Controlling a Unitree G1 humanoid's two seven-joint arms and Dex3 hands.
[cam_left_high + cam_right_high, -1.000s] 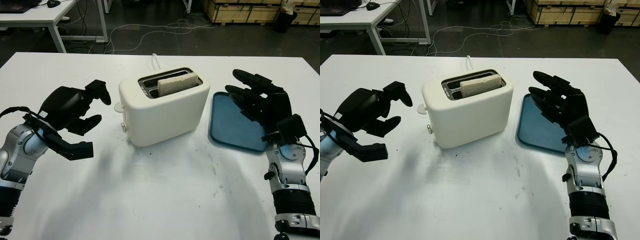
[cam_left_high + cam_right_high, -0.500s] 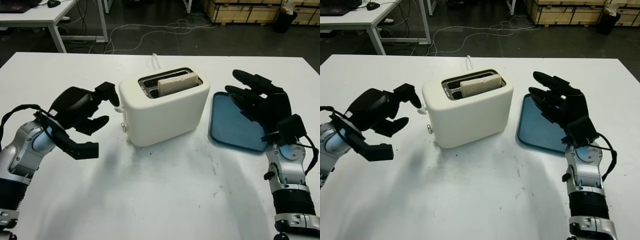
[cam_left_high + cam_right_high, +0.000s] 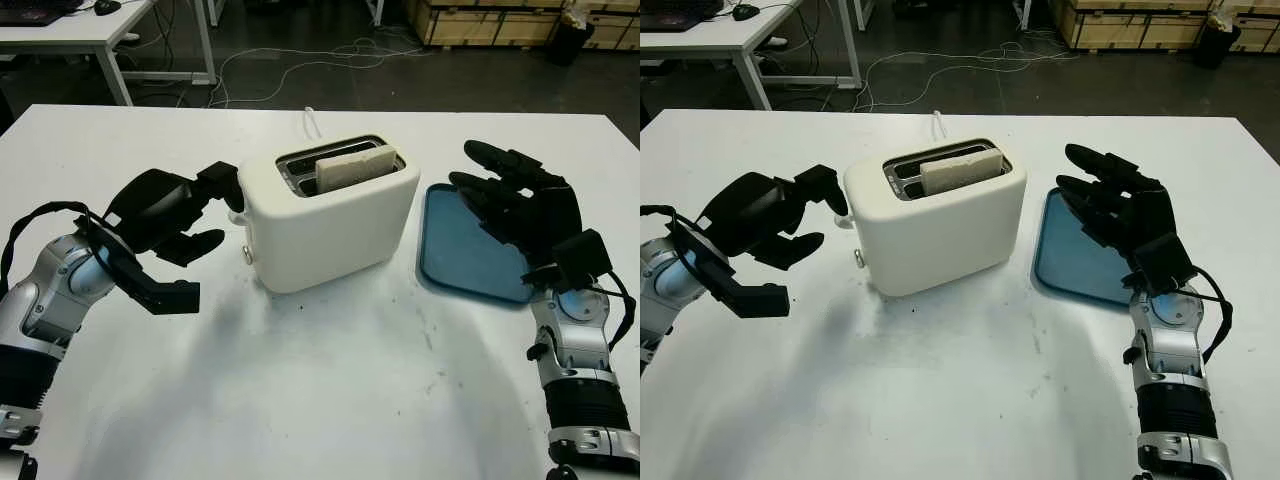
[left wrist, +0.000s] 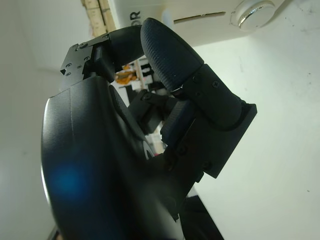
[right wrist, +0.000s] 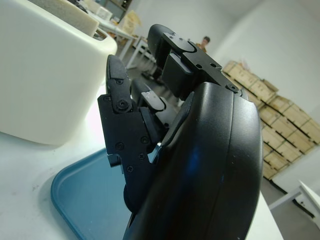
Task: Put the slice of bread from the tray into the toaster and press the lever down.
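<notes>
Nearest the robot, both forearms come up over the white table (image 3: 330,400), one at each side. The left hand (image 3: 165,215) hangs above the table beside the toaster's left end, palm turned toward it and fingers curled with nothing in them — one fingertip (image 3: 222,180) reaches up to the lever (image 3: 236,214) on that end face, and the pictures do not settle whether it presses on it. In the left wrist view the curled fingers (image 4: 170,52) lie close under the toaster's end wall, near a round silver knob (image 4: 255,11).

The right hand (image 3: 520,210) stands raised over the blue tray (image 3: 460,262), released and holding nothing, palm facing the toaster and fingers pointing up and away from the robot. The tray lies flat on the table just to the right of the toaster.

The cream toaster (image 3: 330,225) stands in the middle of the table, set at an angle. The slice of bread (image 3: 350,165) stands upright in one of its two slots, its top edge above the rim.

Beyond the table's far edge — cables (image 3: 300,70) on a dark floor, another white table (image 3: 90,35), and wooden crates (image 3: 490,20).
</notes>
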